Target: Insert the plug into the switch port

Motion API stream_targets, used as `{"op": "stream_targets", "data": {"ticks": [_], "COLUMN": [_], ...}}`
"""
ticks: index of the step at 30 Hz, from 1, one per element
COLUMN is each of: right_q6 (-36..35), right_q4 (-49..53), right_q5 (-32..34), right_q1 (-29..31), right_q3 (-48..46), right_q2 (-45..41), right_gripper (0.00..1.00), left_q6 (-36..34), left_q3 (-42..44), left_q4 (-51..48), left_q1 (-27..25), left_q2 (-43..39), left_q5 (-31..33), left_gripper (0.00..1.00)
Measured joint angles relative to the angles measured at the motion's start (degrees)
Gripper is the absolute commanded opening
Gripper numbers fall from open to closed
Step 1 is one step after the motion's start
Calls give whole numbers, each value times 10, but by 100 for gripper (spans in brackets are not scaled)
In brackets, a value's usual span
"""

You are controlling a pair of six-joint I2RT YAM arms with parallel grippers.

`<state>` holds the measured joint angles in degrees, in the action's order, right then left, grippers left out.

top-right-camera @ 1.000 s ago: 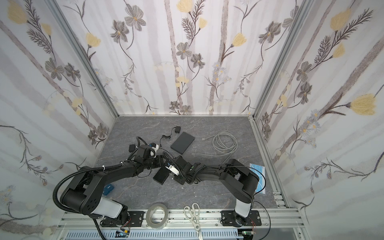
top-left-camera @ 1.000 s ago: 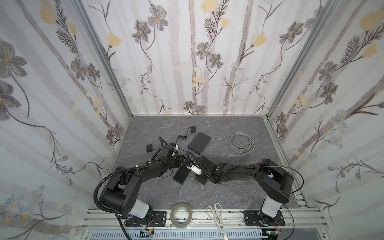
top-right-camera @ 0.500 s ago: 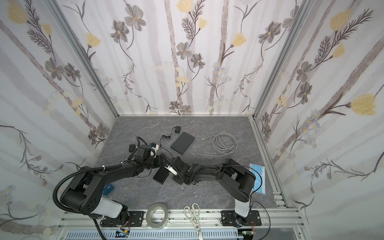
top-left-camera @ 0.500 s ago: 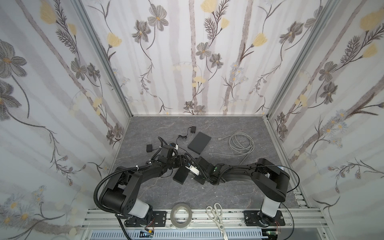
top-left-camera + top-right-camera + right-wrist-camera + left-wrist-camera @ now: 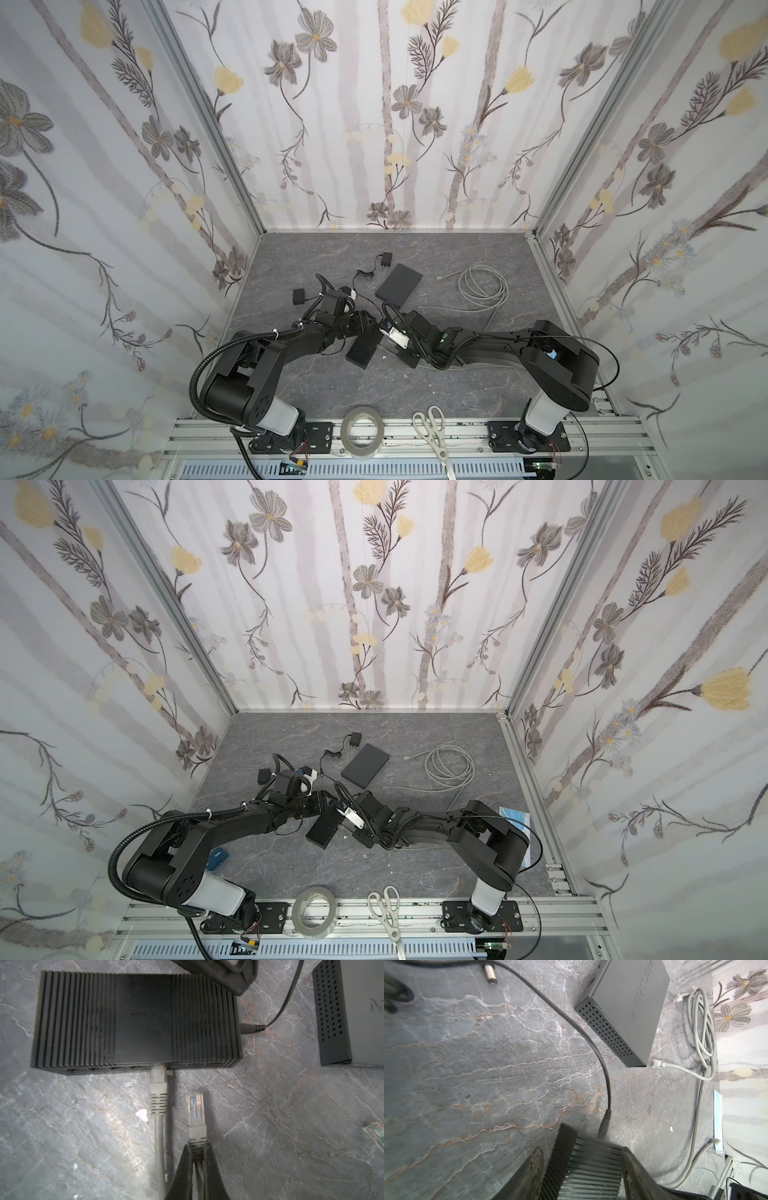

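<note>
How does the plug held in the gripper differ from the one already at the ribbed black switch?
The seated plug has its tip in a front port of the ribbed switch; the held plug stops short of it. The right gripper is shut on the held plug's boot; the seated plug is free. Both are clear plugs with grey boots, pointing at the switch.

Bare worktop (image 5: 259, 1105) lies open between the plug (image 5: 195, 1109) and the switch (image 5: 135, 1020). A plugged-in grey cable (image 5: 159, 1093) runs just beside.
</note>
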<state>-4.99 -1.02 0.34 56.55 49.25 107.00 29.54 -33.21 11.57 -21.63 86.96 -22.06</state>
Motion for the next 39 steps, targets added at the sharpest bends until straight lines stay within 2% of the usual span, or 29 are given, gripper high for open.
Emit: {"op": "stream_targets", "data": {"ticks": [12,39], "right_q6": [22,35], "right_q4": [-16,-10], "right_q5": [-4,1], "right_q1": [-1,0], "right_q3": [-3,39], "right_q2": [-13,32], "right_gripper": [0,0], "left_q6": [0,14], "left_q3": [-5,-6], "left_q4": [2,19], "left_q1": [0,0], "left_q2": [18,32], "left_q5": [-3,-21], "left_gripper": [59,59]}}
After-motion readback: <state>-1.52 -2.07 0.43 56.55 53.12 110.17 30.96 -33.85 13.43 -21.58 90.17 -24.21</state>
